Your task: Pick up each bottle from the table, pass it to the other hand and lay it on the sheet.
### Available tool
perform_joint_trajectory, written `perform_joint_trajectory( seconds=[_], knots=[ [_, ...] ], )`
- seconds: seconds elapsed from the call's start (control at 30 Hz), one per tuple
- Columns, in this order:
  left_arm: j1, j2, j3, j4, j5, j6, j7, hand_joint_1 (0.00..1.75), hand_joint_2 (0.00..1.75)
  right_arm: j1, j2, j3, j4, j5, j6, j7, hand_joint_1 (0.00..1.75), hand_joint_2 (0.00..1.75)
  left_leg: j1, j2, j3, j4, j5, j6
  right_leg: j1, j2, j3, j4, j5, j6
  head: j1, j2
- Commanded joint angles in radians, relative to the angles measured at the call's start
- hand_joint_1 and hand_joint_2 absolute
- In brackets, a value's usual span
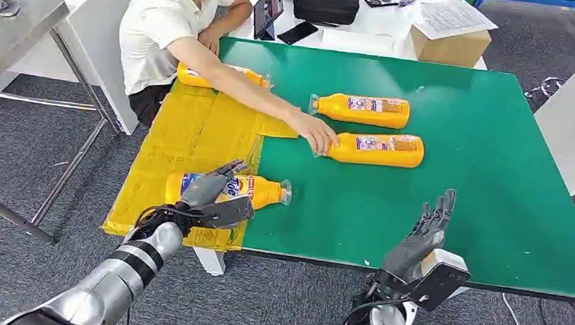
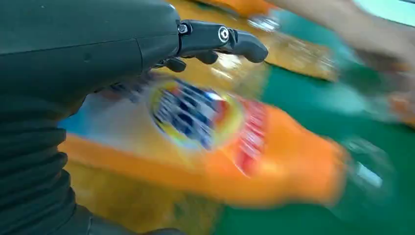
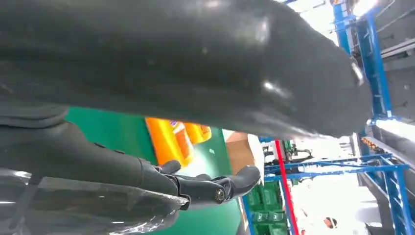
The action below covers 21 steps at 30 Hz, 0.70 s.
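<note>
An orange bottle [image 1: 256,191] [image 2: 274,161] lies on its side at the near edge of the yellow sheet [image 1: 187,132], its cap end over the green table. My left hand [image 1: 217,196] [image 2: 98,49] hovers over its label end with fingers [image 2: 220,36] stretched out, thumb on the near side, not clasping it. Two more orange bottles [image 1: 364,109] [image 1: 381,149] lie on the green tabletop [image 1: 483,168]. A further bottle [image 1: 218,76] lies at the sheet's far end. My right hand [image 1: 425,233] [image 3: 147,98] stands open, fingers up, by the table's front edge.
A person sits at the table's far left, one hand [image 1: 317,132] on the cap end of the nearer tabletop bottle. A cardboard box [image 1: 449,44], a black case [image 1: 326,1] and phones lie beyond the table. A grey metal table [image 1: 11,21] stands to the left.
</note>
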Motion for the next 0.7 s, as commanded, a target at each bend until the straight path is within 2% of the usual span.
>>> perform_joint_trajectory(
  seconds=[0.03,0.23,0.33,0.4,0.43,0.47,0.5,0.6,0.67,0.7],
  knots=[
    [0.063,0.037,-0.145,-0.219,0.011,-0.061,-0.018,0.0,1.75,-0.02,-0.015,-0.031,0.057,0.007,0.012,0.001,0.0,1.75,0.001,0.001,0.002,-0.001,-0.001,-0.001,0.001,0.002,0.002,-0.001,-0.001,-0.001,0.0,0.0],
    [0.07,0.061,-0.204,-0.285,0.029,-0.082,-0.024,0.0,1.75,-0.023,-0.013,-0.035,0.058,0.008,0.012,0.001,0.0,1.75,0.001,0.001,-0.001,0.0,-0.001,-0.001,0.001,0.001,-0.001,-0.001,0.0,-0.001,0.0,0.0],
    [0.11,0.053,-0.219,-0.361,0.04,-0.003,-0.032,0.0,1.75,-0.015,-0.014,-0.036,0.04,0.015,0.003,0.001,0.0,1.75,0.002,0.001,0.001,0.0,-0.002,-0.002,0.002,0.002,0.001,-0.001,-0.001,-0.002,0.0,0.0],
    [0.178,0.029,-0.202,-0.47,0.082,0.109,-0.072,0.0,1.75,0.0,-0.029,-0.013,0.009,0.052,-0.041,0.001,0.0,1.75,0.001,0.001,0.002,-0.001,-0.002,-0.002,0.001,0.002,0.002,-0.001,-0.001,-0.002,0.0,0.0],
    [0.215,0.01,-0.187,-0.527,0.114,0.17,-0.109,0.0,1.75,0.004,-0.047,0.012,0.005,0.072,-0.05,0.001,0.0,1.75,0.001,0.001,0.0,-0.001,-0.002,-0.001,0.001,0.001,0.0,-0.001,-0.001,-0.001,0.0,0.0],
    [0.263,-0.013,-0.169,-0.595,0.17,0.23,-0.152,0.0,1.75,0.009,-0.094,0.078,-0.009,0.148,-0.123,0.001,0.0,1.75,0.001,0.001,0.002,-0.001,-0.003,-0.001,0.001,0.002,0.002,-0.001,-0.002,-0.001,0.0,0.0],
    [0.293,-0.027,-0.165,-0.639,0.223,0.258,-0.182,0.0,1.75,0.007,-0.139,0.147,-0.009,0.198,-0.194,0.001,0.0,1.75,0.002,0.001,0.004,-0.001,-0.004,-0.002,0.001,0.003,0.004,-0.001,-0.003,-0.002,0.0,0.0],
    [0.293,-0.027,-0.165,-0.639,0.223,0.258,-0.182,0.0,1.75,0.007,-0.139,0.147,-0.009,0.198,-0.194,0.001,0.0,1.75,0.0,0.001,-0.001,0.0,-0.002,-0.001,0.0,0.002,-0.001,-0.001,-0.001,-0.001,-0.001,0.0],
    [0.358,-0.051,-0.153,-0.743,0.329,0.355,-0.296,0.0,1.75,0.009,-0.168,0.177,0.017,0.406,-0.219,0.001,0.0,1.75,0.001,0.001,0.0,0.0,-0.003,-0.001,0.001,0.002,0.001,-0.002,-0.001,-0.001,0.001,0.0],
    [0.391,-0.03,-0.172,-0.802,0.369,0.339,-0.291,0.0,1.75,0.012,-0.166,0.162,0.027,0.533,-0.219,0.001,0.0,1.75,0.001,0.003,0.003,-0.001,-0.004,-0.002,0.001,0.004,0.003,-0.002,-0.002,-0.002,0.0,0.0]
  ],
)
